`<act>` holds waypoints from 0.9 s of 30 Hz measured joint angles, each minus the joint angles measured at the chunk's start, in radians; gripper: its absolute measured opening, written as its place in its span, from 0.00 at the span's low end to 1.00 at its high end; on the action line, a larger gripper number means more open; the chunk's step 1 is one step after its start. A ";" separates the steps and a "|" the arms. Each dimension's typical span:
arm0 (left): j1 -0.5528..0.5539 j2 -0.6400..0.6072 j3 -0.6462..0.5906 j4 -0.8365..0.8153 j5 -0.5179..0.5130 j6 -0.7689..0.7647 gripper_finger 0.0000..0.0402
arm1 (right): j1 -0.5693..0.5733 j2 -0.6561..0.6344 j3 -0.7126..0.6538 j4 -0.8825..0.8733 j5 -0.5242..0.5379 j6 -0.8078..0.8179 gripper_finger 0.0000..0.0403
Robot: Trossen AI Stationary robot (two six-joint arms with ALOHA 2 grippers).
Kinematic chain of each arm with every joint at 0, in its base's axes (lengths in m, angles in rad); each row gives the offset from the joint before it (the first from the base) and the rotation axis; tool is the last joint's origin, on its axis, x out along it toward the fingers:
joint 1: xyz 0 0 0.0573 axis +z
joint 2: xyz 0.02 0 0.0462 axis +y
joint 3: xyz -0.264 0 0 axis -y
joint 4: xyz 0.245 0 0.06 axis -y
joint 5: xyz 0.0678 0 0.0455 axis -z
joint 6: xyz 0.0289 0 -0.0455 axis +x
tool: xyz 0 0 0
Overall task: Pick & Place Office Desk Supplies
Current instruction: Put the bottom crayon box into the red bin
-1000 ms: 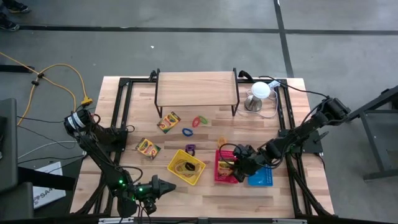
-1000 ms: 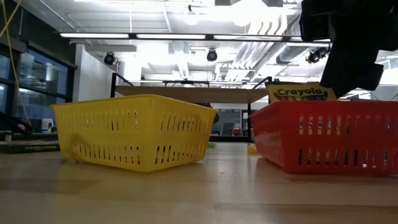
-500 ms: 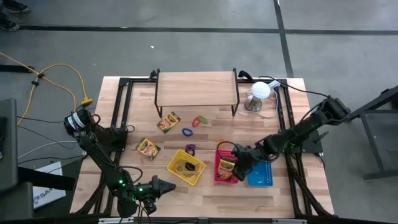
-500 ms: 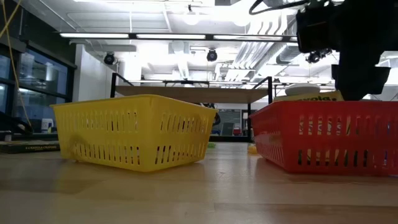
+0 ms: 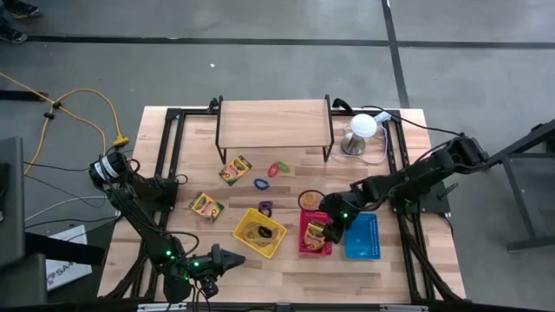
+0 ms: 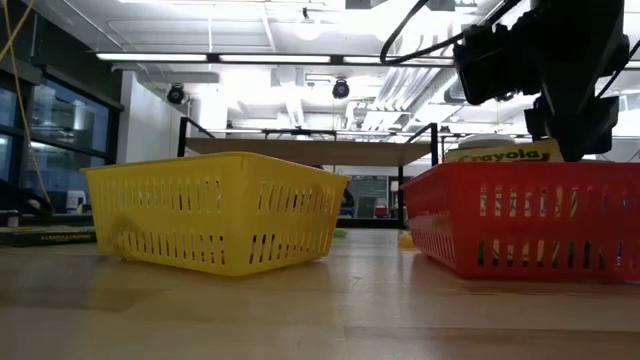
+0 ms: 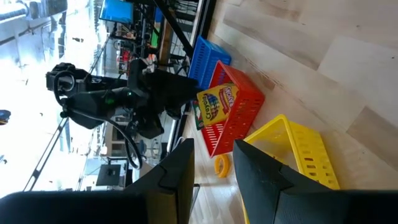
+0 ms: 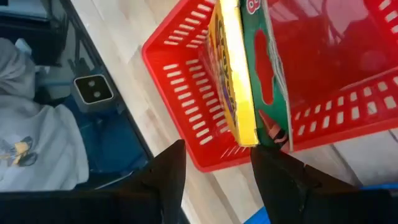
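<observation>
- The right pincer (image 5: 332,218), fingers apart, hovers over the red basket (image 5: 305,243) near the desk's front edge.
- The crayon box (image 5: 316,232) leans inside, released; light, stiff cardboard, best gripped across its narrow sides.
- The left pincer (image 5: 236,258) waits at the front edge, partly open, holding nothing.

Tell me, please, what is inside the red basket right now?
A yellow-and-green crayon box stands on edge in the red basket, leaning on one wall. The basket floor beneath the box is covered, so anything under it cannot be seen.
</observation>
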 joint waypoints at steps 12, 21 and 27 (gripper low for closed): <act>0.000 0.000 0.000 0.000 -0.020 -0.002 0.26 | -0.005 -0.113 0.002 -0.002 0.032 0.005 0.41; 0.000 0.000 0.000 0.000 -0.020 -0.036 0.26 | -0.004 -0.155 0.002 -0.001 0.104 -0.020 0.41; 0.000 0.000 0.000 -0.004 -0.077 -0.185 0.26 | -0.005 -0.155 0.001 0.016 0.172 -0.081 0.41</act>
